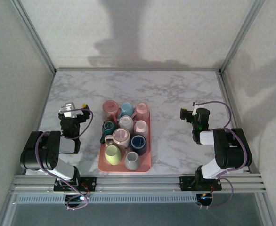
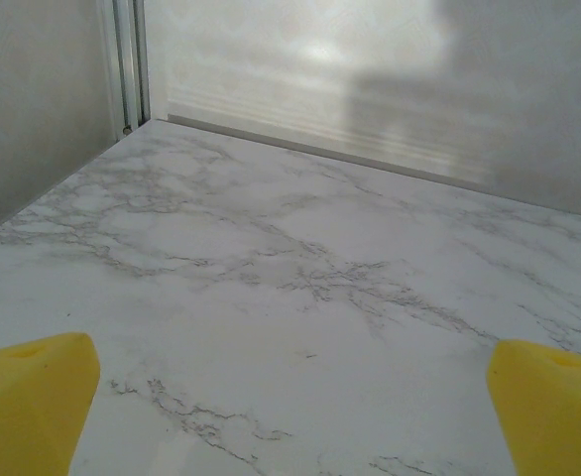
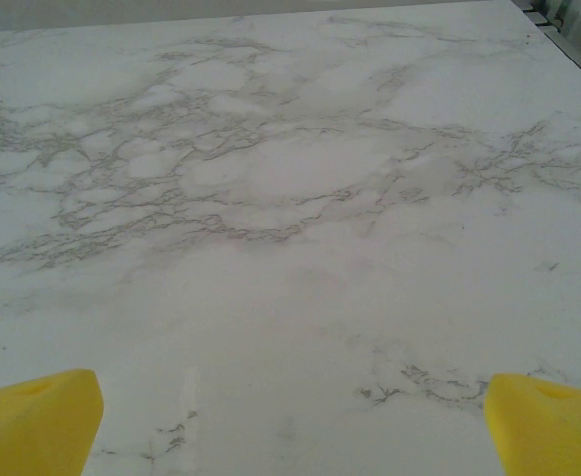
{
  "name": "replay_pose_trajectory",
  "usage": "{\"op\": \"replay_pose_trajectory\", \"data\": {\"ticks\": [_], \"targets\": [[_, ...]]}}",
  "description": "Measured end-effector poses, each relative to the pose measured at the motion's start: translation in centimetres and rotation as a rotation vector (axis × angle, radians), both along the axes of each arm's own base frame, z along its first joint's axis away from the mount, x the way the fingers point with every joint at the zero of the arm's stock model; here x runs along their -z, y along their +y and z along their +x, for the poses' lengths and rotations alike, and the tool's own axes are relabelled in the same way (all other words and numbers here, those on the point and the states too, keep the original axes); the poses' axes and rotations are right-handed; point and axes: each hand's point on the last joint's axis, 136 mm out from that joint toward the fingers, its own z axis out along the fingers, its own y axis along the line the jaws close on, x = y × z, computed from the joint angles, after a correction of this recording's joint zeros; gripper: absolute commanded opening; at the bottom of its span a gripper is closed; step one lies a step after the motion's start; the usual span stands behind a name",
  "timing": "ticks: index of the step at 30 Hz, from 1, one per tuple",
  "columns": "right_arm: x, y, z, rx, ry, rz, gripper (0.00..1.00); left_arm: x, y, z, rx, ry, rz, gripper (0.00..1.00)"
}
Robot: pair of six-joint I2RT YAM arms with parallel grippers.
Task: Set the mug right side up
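Spread wide and empty, the left end effector (image 1: 86, 109) and right end effector (image 1: 184, 113) flank the pink rectangular plastic tray (image 1: 117, 167) of coloured ceramic mugs (image 1: 120, 137).

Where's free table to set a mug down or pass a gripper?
Bare marble table: the far strip between the tray and the back wall, and the patch between the tray's right rim and the right gripper. The gap between tray and left gripper is narrower. The tray is packed with mugs; no room there.
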Motion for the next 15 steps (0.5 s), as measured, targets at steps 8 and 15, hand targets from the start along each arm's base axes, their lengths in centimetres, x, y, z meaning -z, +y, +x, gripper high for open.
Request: {"op": "replay_pose_trajectory", "data": {"ticks": [8, 15], "targets": [[0.0, 0.4, 0.0, -0.024, 0.002, 0.003, 0.94, 0.0, 0.0, 0.0, 0.001, 0.000, 0.000, 0.94], [-2.8, 1.5, 0.3, -0.094, 0.012, 0.003, 0.93, -3.3, -0.3, -0.1, -0.009, -0.006, 0.005, 0.96]]}}
